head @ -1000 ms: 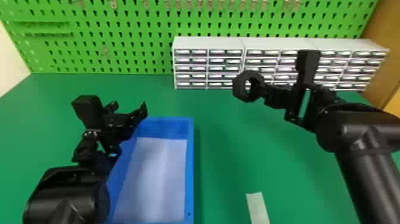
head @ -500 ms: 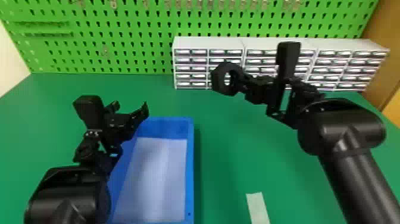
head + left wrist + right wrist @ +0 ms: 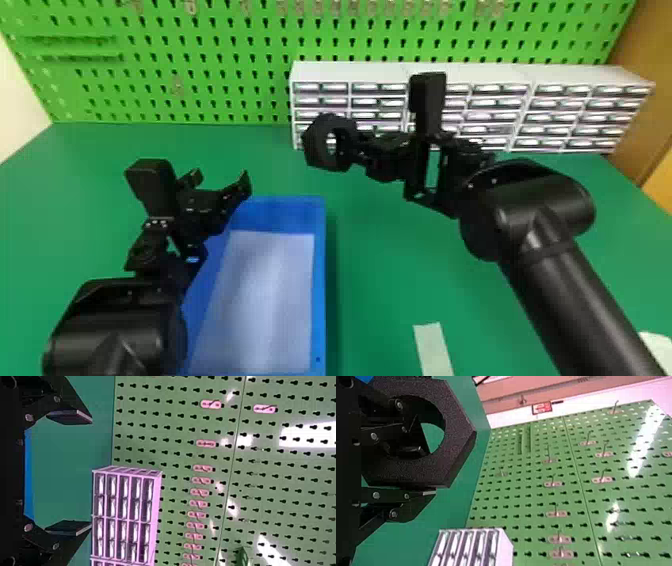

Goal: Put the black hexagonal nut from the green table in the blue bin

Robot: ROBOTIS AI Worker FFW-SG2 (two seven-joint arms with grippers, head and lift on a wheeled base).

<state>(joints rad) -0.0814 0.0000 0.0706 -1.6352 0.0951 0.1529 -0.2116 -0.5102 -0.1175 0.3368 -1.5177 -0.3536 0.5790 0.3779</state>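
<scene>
Head view, nut (image 3: 315,145) in right tool (image 3: 351,148), gap to bin rim (image 3: 322,280)

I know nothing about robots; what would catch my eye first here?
Probably the chunky black nut, held up in the right gripper before the white drawer cabinets. Next comes the blue bin on the green table, with the open left gripper near its far end. Bright green pegboard spans the back.
</scene>
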